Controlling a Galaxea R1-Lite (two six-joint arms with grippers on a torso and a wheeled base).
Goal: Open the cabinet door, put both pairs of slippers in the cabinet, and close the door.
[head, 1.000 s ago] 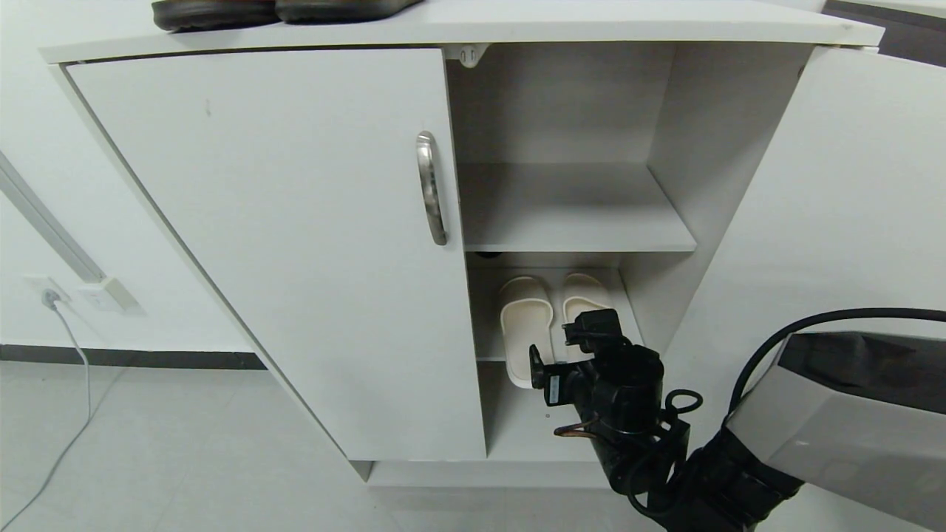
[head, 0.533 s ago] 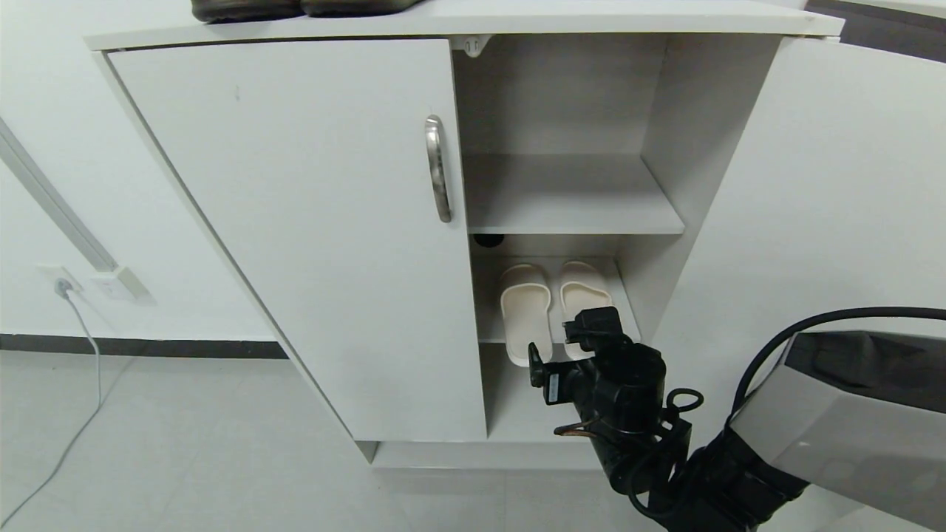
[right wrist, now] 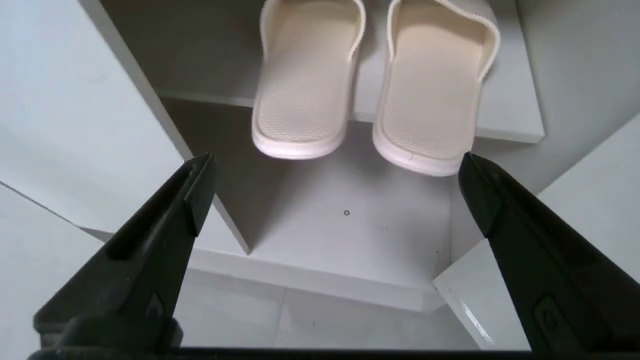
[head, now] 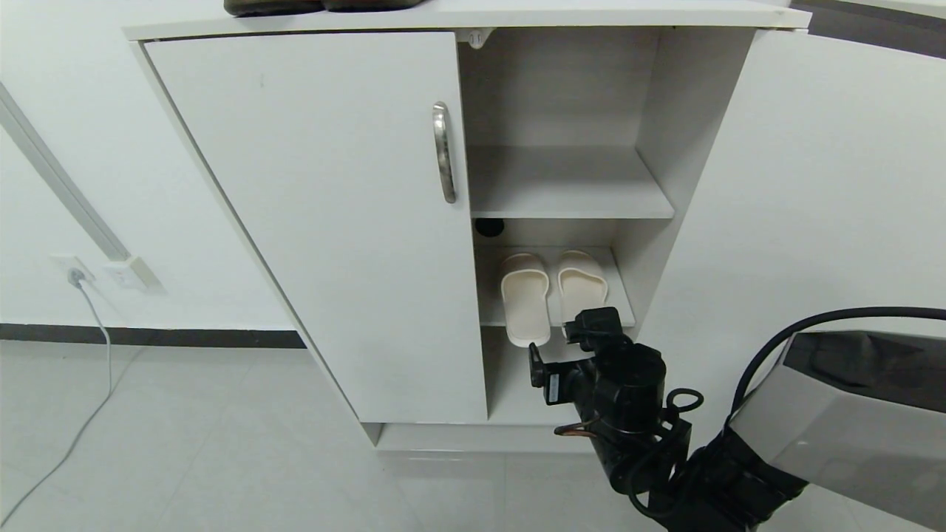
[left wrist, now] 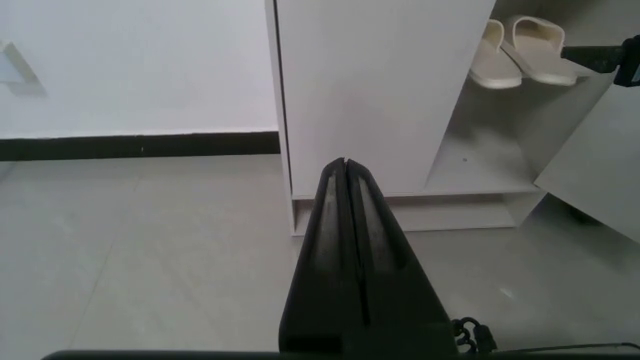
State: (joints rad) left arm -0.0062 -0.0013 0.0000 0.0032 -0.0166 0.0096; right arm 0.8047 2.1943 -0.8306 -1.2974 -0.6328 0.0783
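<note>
Pale floor (head: 185, 443) is stretching wide to the left of the cabinet (head: 473, 16), and the left gripper (left wrist: 345, 165) is hanging over it, fingers pressed together, pointing at the foot of the closed left door (head: 325, 222). Dark slippers (head: 273, 6) are sitting on the cabinet top. Past the handle (head: 443, 152) the right half is standing open, with the cream slippers (head: 526, 295) lying side by side on the lower shelf (head: 619, 295), heels overhanging its front edge. The right gripper (right wrist: 335, 170) is hovering just before them, fingers spread wide and holding nothing, beside the swung-out right door (head: 813, 185).
</note>
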